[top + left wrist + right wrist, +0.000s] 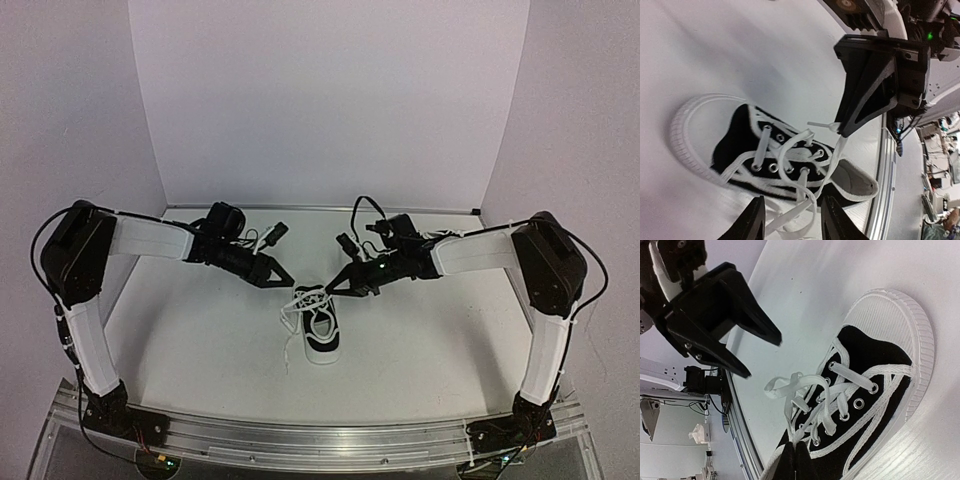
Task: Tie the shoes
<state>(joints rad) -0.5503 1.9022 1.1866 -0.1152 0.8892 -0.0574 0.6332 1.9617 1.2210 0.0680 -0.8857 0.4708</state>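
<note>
One black shoe (322,335) with a white sole lies on the table between the arms, its white laces (296,300) loosely looped on its left. In the right wrist view the shoe (875,405) lies toe up. There my right gripper (795,447) is shut on a lace strand (812,422) near the shoe's opening. In the left wrist view the right gripper (842,132) pinches that lace above the shoe (735,145). My left gripper (793,199) is open just left of the shoe. Lace loops (805,212) lie beyond its fingertips, ungripped. The two grippers (290,283) (328,288) nearly meet.
White table (200,340) enclosed by white walls at the back and sides. An aluminium rail (320,440) carrying the arm bases runs along the near edge. Cables hang off both wrists.
</note>
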